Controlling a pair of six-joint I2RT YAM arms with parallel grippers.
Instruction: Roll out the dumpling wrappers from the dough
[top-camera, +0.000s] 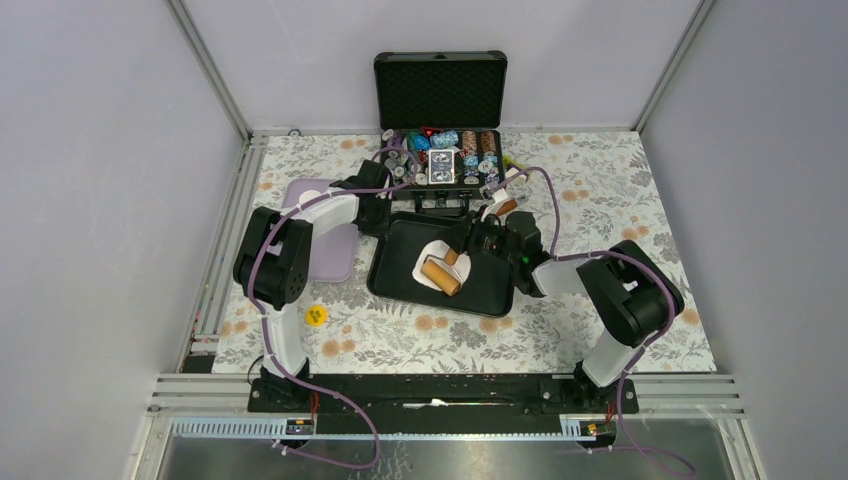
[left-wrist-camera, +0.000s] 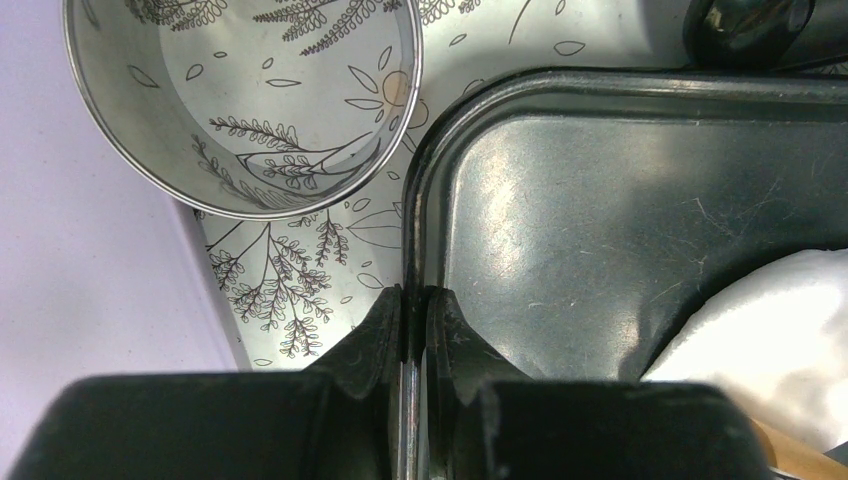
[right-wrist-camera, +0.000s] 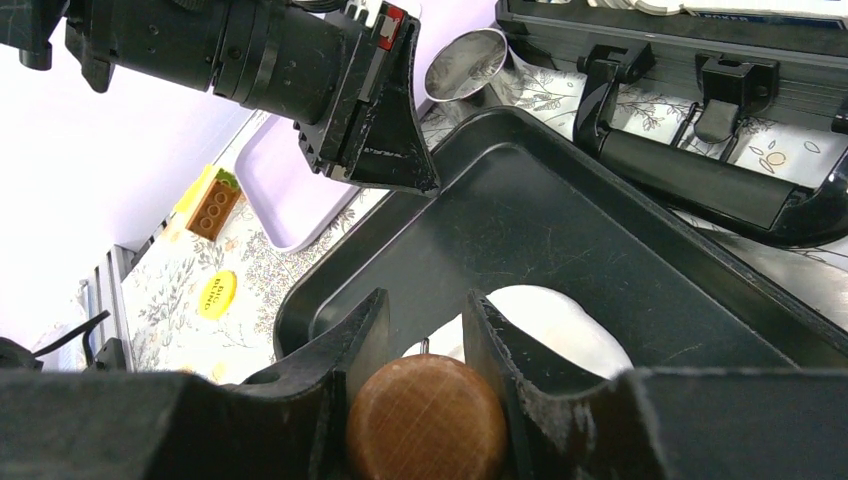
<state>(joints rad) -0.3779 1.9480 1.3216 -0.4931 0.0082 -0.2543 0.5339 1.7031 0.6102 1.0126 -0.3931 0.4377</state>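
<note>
The dough (top-camera: 430, 262) is a flat white sheet in the black tray (top-camera: 490, 290). A wooden rolling pin (top-camera: 441, 273) lies across it. My right gripper (top-camera: 468, 246) is shut on the pin's round handle (right-wrist-camera: 425, 420), with the dough (right-wrist-camera: 560, 325) just beyond its fingers (right-wrist-camera: 495, 330). My left gripper (left-wrist-camera: 413, 300) is shut on the tray's rim (left-wrist-camera: 415, 220) at the far left corner, and the dough (left-wrist-camera: 770, 340) lies to its right. The left gripper (right-wrist-camera: 400, 165) also shows in the right wrist view. A round dumpling wrapper is in view on the lavender board.
A steel ring cutter (left-wrist-camera: 240, 100) stands on the flowered cloth just outside the tray's corner. A lavender board (top-camera: 330, 240) lies left of the tray. An open poker chip case (top-camera: 445, 150) sits behind it. A yellow chip (top-camera: 315, 315) lies near the left arm.
</note>
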